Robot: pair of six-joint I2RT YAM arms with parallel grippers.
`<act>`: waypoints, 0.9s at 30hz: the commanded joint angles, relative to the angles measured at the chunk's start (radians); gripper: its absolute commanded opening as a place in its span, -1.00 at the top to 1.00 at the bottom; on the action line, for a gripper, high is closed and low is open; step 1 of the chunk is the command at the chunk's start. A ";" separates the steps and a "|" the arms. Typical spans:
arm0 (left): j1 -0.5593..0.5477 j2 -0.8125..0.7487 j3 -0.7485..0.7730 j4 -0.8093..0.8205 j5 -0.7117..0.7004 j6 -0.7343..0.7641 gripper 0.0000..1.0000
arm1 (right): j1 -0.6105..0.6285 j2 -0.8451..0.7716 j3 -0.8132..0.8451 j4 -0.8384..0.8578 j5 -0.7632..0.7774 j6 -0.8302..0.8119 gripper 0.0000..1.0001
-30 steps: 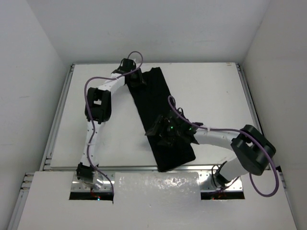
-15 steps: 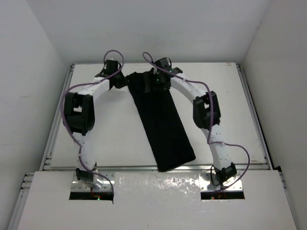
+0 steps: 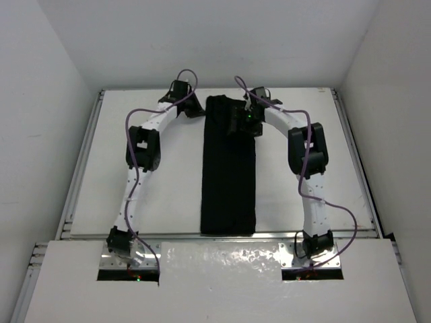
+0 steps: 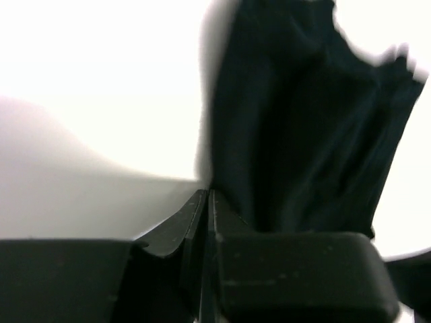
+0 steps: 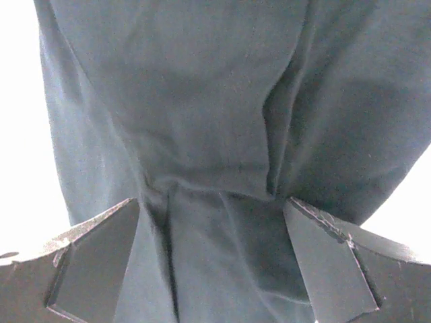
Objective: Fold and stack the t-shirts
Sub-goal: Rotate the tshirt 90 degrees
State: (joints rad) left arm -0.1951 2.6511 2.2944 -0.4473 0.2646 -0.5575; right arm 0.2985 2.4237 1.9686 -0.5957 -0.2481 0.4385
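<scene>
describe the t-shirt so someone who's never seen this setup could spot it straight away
From above, find the white table that the two arms reach over. The t-shirt is the long narrow black strip running down its middle, far edge to near edge. Unlike the hard black left gripper and right gripper at its far end, it is flat, soft cloth.

- A robot lab test cell.
- Plain white walls (image 3: 47,134) box in the white surface (image 3: 168,195) on three sides.
- Metal rails (image 3: 82,168) edge that surface, and two cabled arms (image 3: 143,148) are bolted at its near edge.
</scene>
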 commanded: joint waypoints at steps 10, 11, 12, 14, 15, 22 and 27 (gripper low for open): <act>0.000 -0.161 -0.362 0.100 -0.085 -0.070 0.85 | -0.031 0.159 0.119 -0.153 0.013 0.103 -0.98; 0.008 -0.219 -0.459 0.158 -0.085 -0.082 0.85 | -0.039 0.182 0.154 -0.164 0.010 0.101 -0.98; 0.023 -0.246 -0.496 0.177 -0.090 -0.103 0.85 | -0.048 0.201 0.224 -0.182 0.023 0.104 -0.97; 0.040 -0.311 -0.550 0.208 -0.087 -0.107 0.85 | -0.055 0.228 0.260 -0.193 0.042 0.098 -0.97; 0.046 -0.338 -0.591 0.209 -0.084 -0.099 0.85 | -0.058 0.230 0.269 -0.187 0.052 0.088 -0.97; 0.052 -0.709 -0.951 0.294 -0.185 -0.082 0.50 | -0.071 0.181 0.325 -0.113 -0.014 0.051 -0.98; 0.026 -1.037 -1.200 0.326 -0.143 -0.087 -0.04 | -0.071 -0.018 0.320 -0.024 -0.040 0.007 -0.98</act>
State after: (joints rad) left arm -0.1432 1.7927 1.1748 -0.2012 0.1215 -0.6483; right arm 0.2386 2.5649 2.2654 -0.7055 -0.2951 0.5095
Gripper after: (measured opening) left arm 0.488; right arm 0.986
